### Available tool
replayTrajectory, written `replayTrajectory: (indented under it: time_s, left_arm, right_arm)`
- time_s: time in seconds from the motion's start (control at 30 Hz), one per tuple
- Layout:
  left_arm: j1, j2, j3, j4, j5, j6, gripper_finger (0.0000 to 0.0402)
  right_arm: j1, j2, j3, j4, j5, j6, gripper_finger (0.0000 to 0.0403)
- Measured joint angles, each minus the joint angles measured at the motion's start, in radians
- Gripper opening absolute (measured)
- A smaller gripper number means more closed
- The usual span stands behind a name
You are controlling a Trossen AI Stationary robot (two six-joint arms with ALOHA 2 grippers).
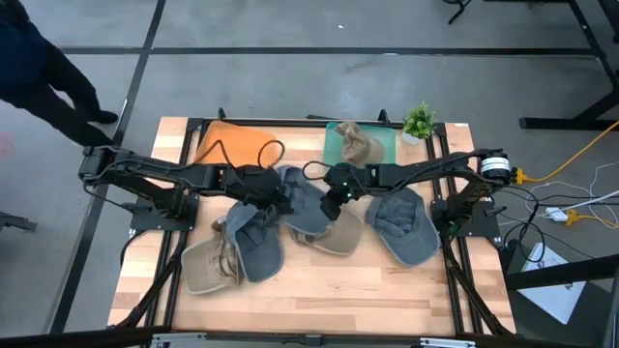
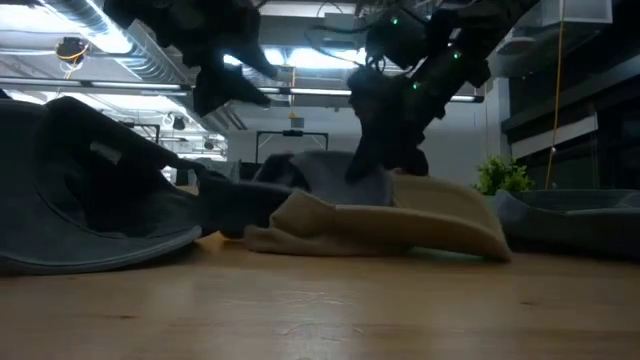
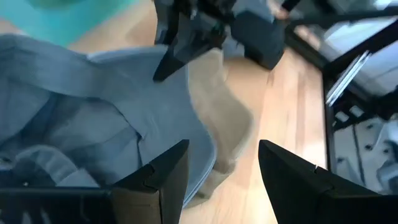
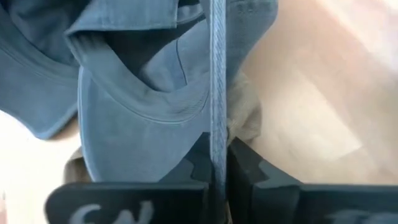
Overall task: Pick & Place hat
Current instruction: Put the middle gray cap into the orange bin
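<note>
Item: blue-grey hat (image 1: 302, 201), mid-table, its fabric lying across a tan hat (image 1: 338, 235) beneath it. The right gripper (image 1: 331, 207) sits at this hat's right-hand edge; the right wrist view shows the two dark fingers (image 4: 198, 163) closed tight on a thin fold of blue-grey brim (image 4: 217, 81) standing on edge between them, so the hat lies directly ahead of and within the pinch. Orientation: in the high view the hat's long axis runs roughly from the table's far left toward its near right, brim end toward the right gripper; which way the crown opening faces cannot be told. The left gripper (image 1: 280, 201) is at the same hat's left side, above the cloth; in the left wrist view its fingers (image 3: 163, 177) stand wide apart with nothing between them. Other stock on the wooden table (image 1: 329, 290): a second blue-grey hat (image 1: 253, 242) near left, a tan hat (image 1: 208, 266) beside it, another blue-grey hat (image 1: 406, 224) at right, an olive hat (image 1: 360, 147) on a teal mat (image 1: 337, 145), an orange cloth (image 1: 232, 143), a small potted plant (image 1: 419, 122).
</note>
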Motion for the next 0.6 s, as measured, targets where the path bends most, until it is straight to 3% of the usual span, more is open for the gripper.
replayTrajectory:
  time_s: [0.6]
  left_arm:
    - [0.054, -0.261, 0.0, 0.113, -0.021, 0.01, 0.0184]
  right_arm:
    - [-0.005, -0.045, 0.27, -0.323, 0.115, -0.277, 0.0021]
